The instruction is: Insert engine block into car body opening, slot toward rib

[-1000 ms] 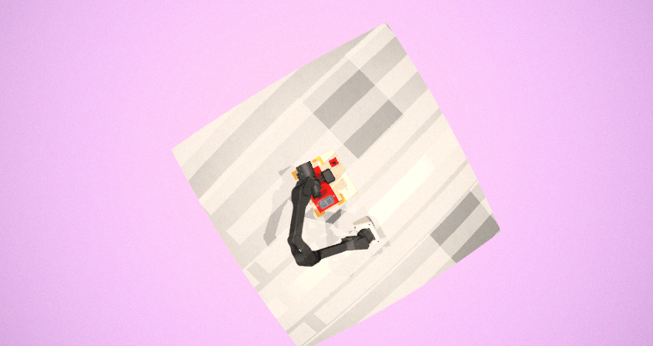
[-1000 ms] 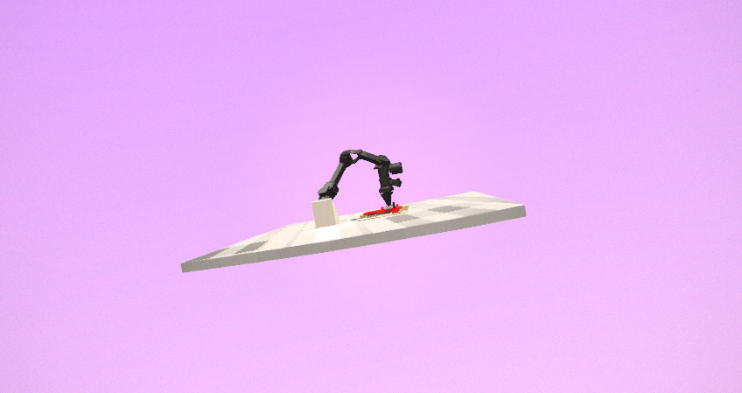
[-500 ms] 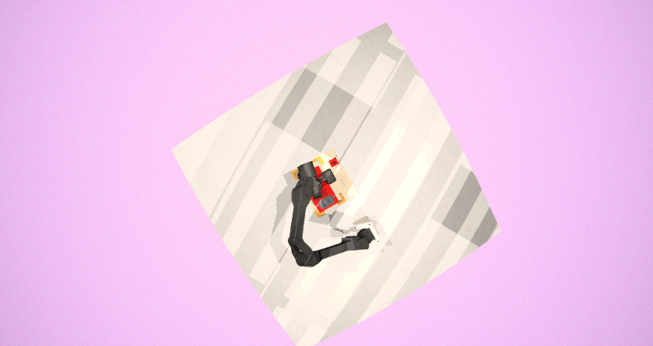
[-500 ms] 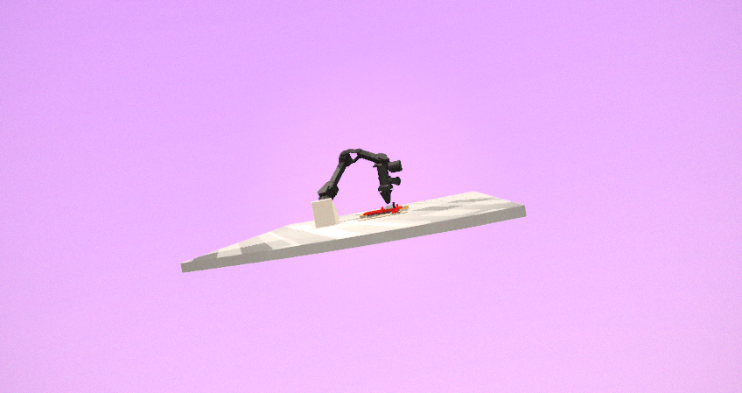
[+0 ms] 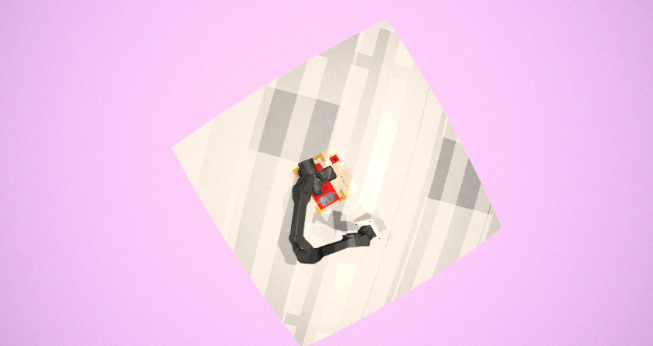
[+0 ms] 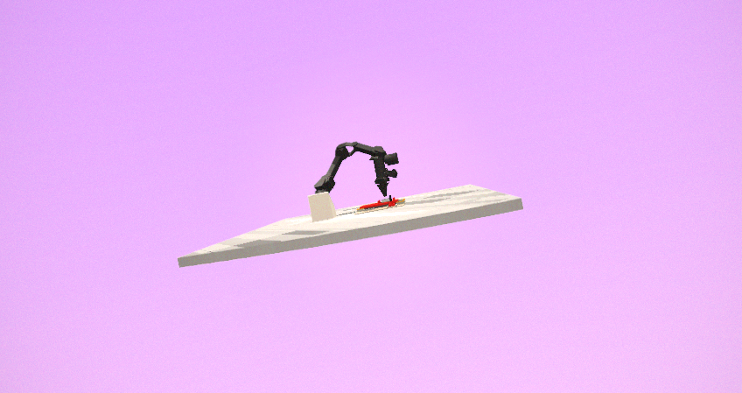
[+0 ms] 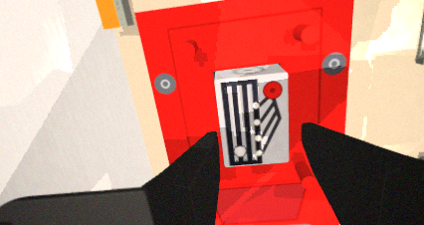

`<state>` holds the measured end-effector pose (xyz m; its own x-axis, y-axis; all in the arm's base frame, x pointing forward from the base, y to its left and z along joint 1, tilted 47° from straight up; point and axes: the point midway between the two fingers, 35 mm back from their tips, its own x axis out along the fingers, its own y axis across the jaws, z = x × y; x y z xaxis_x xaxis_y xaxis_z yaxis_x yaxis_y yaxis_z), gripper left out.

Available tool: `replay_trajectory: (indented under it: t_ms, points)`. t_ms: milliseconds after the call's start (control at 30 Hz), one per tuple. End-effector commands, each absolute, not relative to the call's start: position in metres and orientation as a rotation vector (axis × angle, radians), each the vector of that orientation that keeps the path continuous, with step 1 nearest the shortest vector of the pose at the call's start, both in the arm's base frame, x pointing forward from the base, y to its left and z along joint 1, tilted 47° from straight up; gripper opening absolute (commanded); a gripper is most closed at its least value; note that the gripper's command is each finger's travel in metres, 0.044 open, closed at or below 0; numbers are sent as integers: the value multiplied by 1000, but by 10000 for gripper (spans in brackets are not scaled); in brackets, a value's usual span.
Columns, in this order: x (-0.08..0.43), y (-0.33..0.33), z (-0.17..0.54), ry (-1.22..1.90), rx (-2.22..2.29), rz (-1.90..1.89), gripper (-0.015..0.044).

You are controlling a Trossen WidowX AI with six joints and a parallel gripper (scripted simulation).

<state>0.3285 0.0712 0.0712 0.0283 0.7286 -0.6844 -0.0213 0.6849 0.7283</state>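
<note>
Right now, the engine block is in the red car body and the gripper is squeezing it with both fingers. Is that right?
Not quite: the gripper isn't squeezing it. The wrist view shows its fingers apart, with a gap on each side of the block. The engine block is in the red car body, just as you said.

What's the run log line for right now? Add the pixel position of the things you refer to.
engine block (image 7: 253, 117): standing at opening in red car body (image 7: 239, 26) (image 6: 372, 205) | pincer (image 7: 261, 130) (image 6: 385, 195): above block, not gripping | full seating: cannot tell
</note>
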Motion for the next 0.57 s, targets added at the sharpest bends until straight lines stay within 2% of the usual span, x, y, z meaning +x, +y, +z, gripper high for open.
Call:
replay_trajectory:
  t_ms: [0, 100, 533]
  points:
    - [329, 71, 72, 1437, 626, 645, 72]
    - [329, 71, 72, 1437, 626, 645, 0]
    - [329, 71, 72, 1438, 628, 644, 0]
